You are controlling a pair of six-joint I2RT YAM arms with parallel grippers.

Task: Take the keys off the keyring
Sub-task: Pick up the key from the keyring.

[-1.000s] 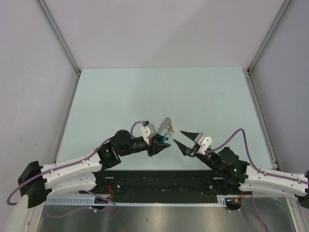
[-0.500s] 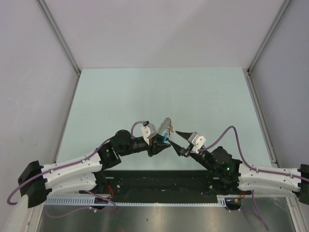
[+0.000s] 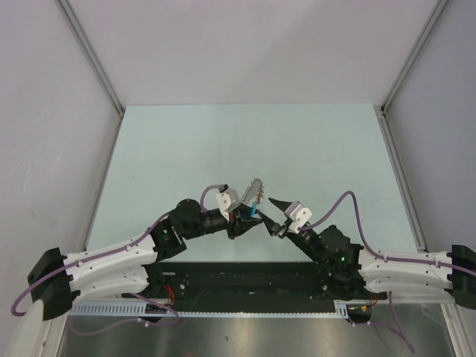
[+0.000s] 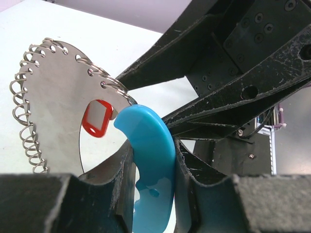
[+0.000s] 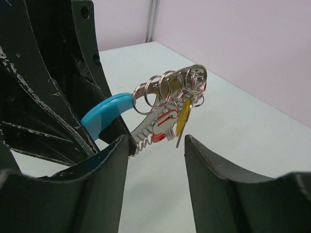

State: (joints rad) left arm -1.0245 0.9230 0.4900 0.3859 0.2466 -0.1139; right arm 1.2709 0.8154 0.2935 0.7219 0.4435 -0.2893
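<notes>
My left gripper (image 3: 247, 216) is shut on the bright blue arc (image 4: 150, 160) of the keyring (image 4: 48, 97) and holds it above the table. The ring is a silvery plate edged with coiled wire loops. A small red-headed key (image 4: 97, 118) hangs from it. In the right wrist view the keyring (image 5: 170, 87) carries the red key (image 5: 163, 127) and a yellow key (image 5: 183, 114). My right gripper (image 3: 268, 210) is open, its fingers (image 5: 97, 184) just below and either side of the hanging keys, not touching them. It also shows in the right wrist view (image 5: 155, 141).
The pale green table (image 3: 223, 141) is bounded by grey walls and metal rails (image 3: 93, 67). The two grippers are tip to tip near the table's front middle. The right gripper's black fingers (image 4: 218, 48) fill the upper right of the left wrist view.
My right gripper has moved left and forward, closing on the keyring, and stays open. The left gripper has kept its hold and barely shifted.
</notes>
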